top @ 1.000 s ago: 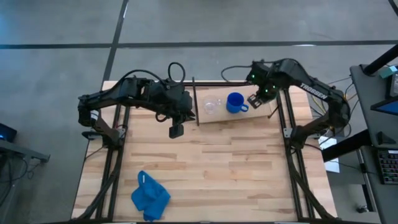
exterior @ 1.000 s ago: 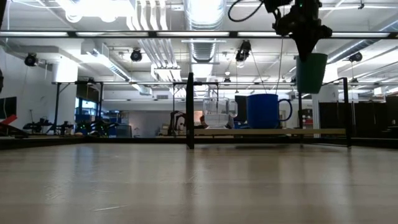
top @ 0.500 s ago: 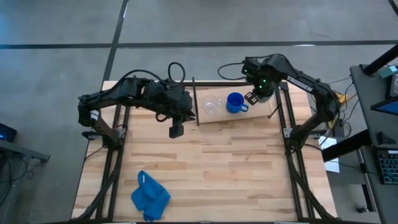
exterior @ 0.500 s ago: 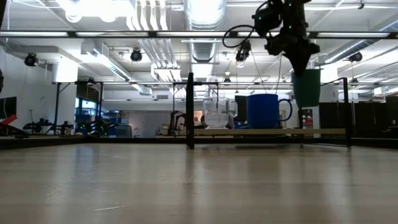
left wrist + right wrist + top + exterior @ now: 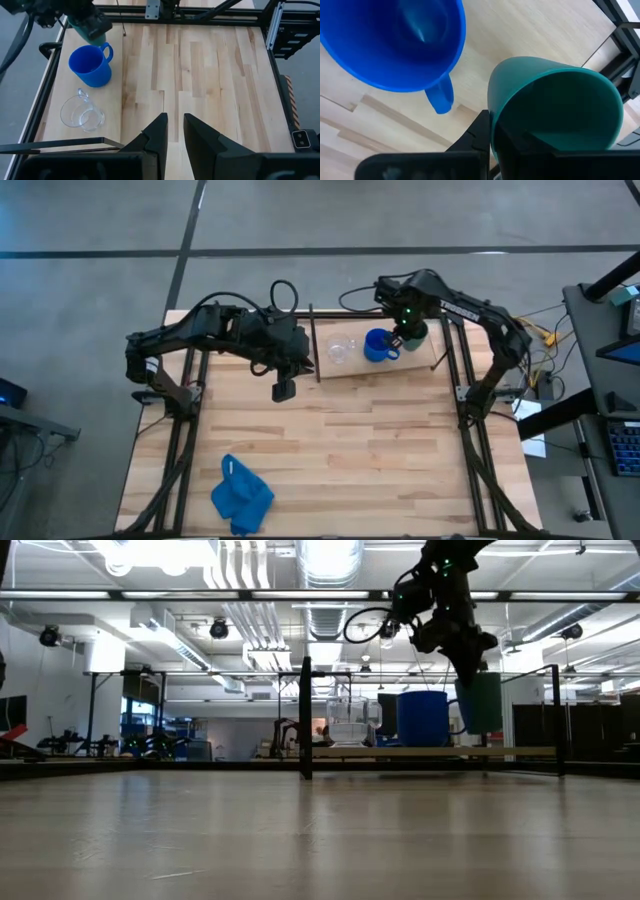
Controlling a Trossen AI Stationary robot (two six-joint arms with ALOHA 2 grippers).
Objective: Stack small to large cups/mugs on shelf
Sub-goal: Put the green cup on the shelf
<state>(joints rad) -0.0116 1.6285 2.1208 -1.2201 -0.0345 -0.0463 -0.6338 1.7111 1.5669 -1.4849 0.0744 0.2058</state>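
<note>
The dark green cup [image 5: 415,333] [image 5: 481,702] [image 5: 555,105] hangs in my right gripper [image 5: 404,328] [image 5: 468,668] [image 5: 492,137], just above the shelf [image 5: 420,365] [image 5: 430,751] and close to the right of the blue mug's handle. The blue mug [image 5: 377,345] [image 5: 424,718] [image 5: 91,65] [image 5: 395,40] stands upright on the shelf. The clear glass cup [image 5: 340,348] [image 5: 350,720] [image 5: 81,111] stands on the shelf to the mug's left. My left gripper [image 5: 283,390] [image 5: 175,127] waits over the table just left of the shelf, fingers nearly together, holding nothing. My right gripper holds the green cup by its rim wall [image 5: 492,107], one finger [image 5: 481,131] outside and the other inside the cup. The fingers come from above, slanting down. The cup hangs below them, nearly upright and lifted clear of the shelf.
Black rods edge the shelf: a post at its left end [image 5: 314,340] [image 5: 305,720] and one at its right [image 5: 556,720]. A crumpled blue cloth [image 5: 240,495] lies near the table's near-left corner. Bare tabletop planks [image 5: 350,440] stretch in front of the shelf.
My right gripper has carried the green cup down and toward the table's left, from high over the shelf's right end to just beside the blue mug. The cup stays upright in the hold.
</note>
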